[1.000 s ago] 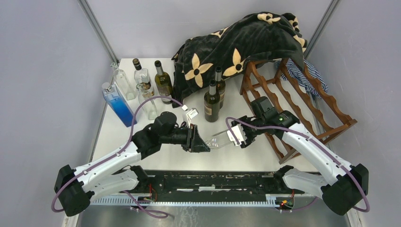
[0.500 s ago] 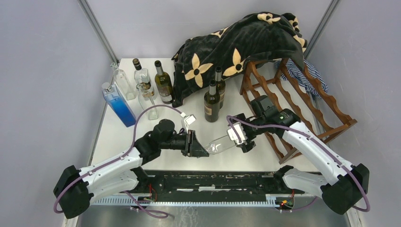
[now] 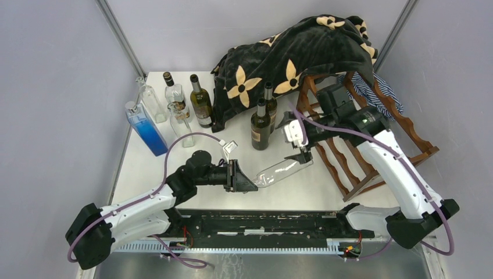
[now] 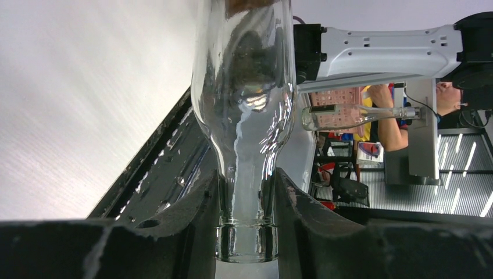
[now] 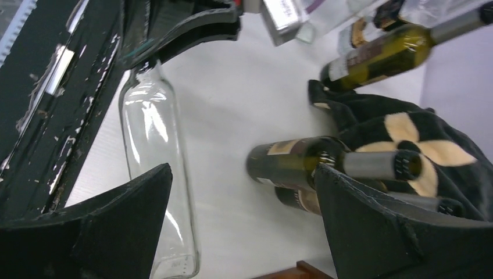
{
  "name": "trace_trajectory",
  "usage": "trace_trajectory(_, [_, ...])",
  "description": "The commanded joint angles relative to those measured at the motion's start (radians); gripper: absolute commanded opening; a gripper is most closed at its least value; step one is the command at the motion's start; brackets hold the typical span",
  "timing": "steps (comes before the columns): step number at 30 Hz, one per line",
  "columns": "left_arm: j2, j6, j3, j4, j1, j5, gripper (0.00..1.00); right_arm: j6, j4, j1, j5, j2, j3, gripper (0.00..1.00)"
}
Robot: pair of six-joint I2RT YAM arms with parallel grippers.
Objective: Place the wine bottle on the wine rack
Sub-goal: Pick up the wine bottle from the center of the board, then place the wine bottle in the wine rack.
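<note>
left end effector (image 4: 247, 216): clamped on clear bottle (image 3: 283, 170) neck | right end effector (image 3: 297, 144): wide open; empty

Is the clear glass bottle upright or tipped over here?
Tipped: the clear glass bottle lies near horizontal, its neck clamped in the left gripper, base pointing toward the wine rack.

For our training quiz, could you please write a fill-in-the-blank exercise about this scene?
The left end effector grips the clear bottle by its ____.
The right end effector is ____, holding nothing.
Draped over the wooden rack is a black flowered ____.
Missing words: neck; open; blanket.
</note>
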Motion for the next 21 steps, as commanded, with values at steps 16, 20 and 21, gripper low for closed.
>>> trace_trajectory(16, [0.361, -0.038, 0.125, 0.548, -0.248, -0.210, 0.02, 0.455, 0.212, -0.152, 0.067, 0.000, 0.211, 0.98])
trace_trajectory(20, [0.477, -0.041, 0.165, 0.616, -0.275, -0.218, 0.02, 0.460, 0.226, -0.170, 0.055, -0.011, 0.190, 0.98])
trace_trajectory(21, [0.505, -0.042, 0.178, 0.624, -0.281, -0.216, 0.02, 0.462, 0.228, -0.176, 0.054, -0.014, 0.187, 0.98])
